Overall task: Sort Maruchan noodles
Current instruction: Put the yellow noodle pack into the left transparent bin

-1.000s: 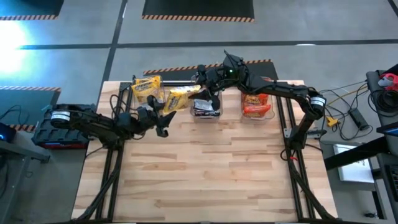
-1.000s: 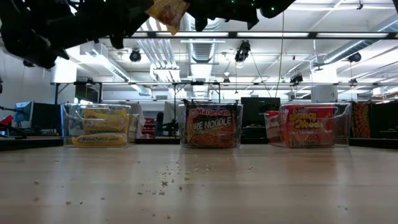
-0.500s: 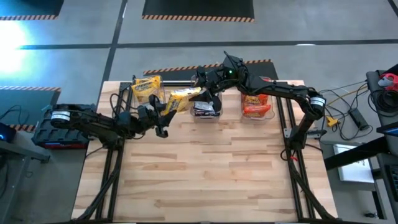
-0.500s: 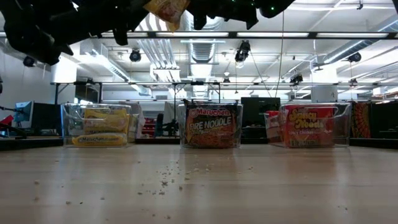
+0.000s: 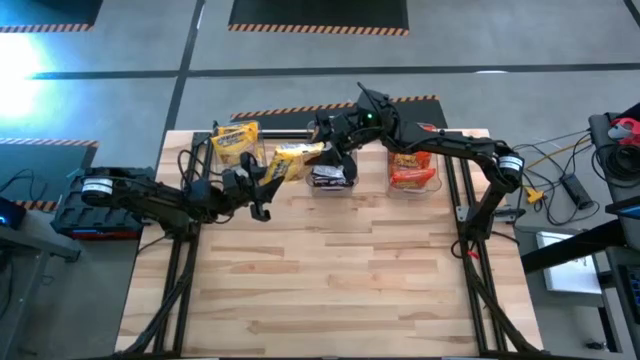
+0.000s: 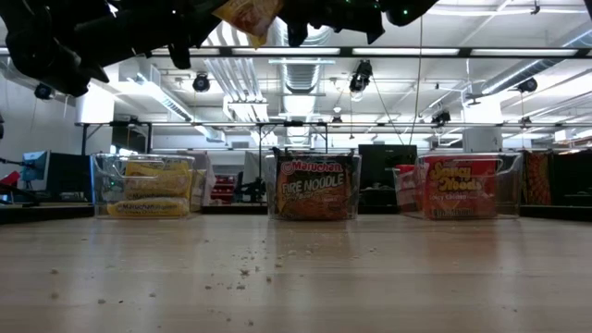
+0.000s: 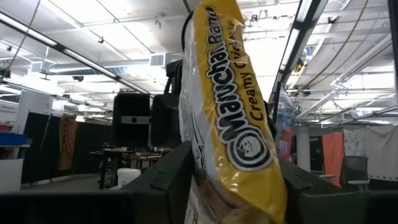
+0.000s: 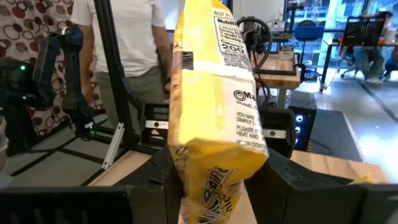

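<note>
1. One yellow packet [image 5: 297,156] hangs in the air between both grippers, above the gap between the left bin [image 5: 233,150] and the middle bin [image 5: 331,172]; in the low view only its lower corner [image 6: 248,15] shows, cut off by the frame's top edge.
2. Left gripper [image 5: 268,178] has its jaws clamped on the yellow packet [image 7: 230,118], one dark finger on each side.
3. Right gripper [image 5: 328,140] is likewise clamped on the same packet [image 8: 214,106], holding its other end.
4. Three clear bins stand in a row at the table's far edge: the left bin [image 6: 148,186] holds yellow packets, the middle bin [image 6: 314,186] a dark "Fire Noodle" packet, the right bin [image 6: 462,186] red ones.
5. How many packets lie in each bin cannot be told, since they overlap.
6. Crumbs [image 6: 254,261] dot the table [image 5: 330,270].
7. A person in a white shirt [image 8: 134,37] stands beyond the table, partly hidden by the packet.
</note>
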Controlling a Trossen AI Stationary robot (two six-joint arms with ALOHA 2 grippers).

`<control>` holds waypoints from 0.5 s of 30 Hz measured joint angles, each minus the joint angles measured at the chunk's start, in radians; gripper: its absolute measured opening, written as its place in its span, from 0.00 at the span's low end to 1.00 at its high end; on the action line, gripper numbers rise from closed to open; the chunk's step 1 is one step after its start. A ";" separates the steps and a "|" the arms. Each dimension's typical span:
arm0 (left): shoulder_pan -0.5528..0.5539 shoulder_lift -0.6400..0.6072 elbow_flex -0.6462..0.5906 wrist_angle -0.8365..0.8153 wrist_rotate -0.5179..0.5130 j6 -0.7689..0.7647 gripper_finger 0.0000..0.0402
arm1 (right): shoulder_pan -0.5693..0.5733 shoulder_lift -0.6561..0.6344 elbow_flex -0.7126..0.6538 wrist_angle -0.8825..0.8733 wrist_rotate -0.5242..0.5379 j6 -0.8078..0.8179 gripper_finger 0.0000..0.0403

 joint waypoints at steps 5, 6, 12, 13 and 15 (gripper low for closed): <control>0.001 0.000 0.000 0.001 -0.003 0.001 0.28 | -0.002 0.000 -0.001 -0.020 -0.001 0.019 0.41; 0.001 0.000 0.000 0.001 -0.003 0.001 0.27 | -0.002 0.000 -0.001 -0.028 -0.002 0.019 0.42; 0.001 0.000 0.000 0.001 -0.004 0.003 0.25 | -0.025 -0.022 0.000 -0.115 0.003 0.038 0.51; 0.001 0.000 0.000 0.001 -0.005 0.004 0.26 | -0.034 -0.031 0.009 -0.165 0.003 0.041 0.52; 0.002 0.000 0.000 0.002 -0.014 0.010 0.27 | -0.059 -0.048 0.042 -0.283 0.007 0.025 0.54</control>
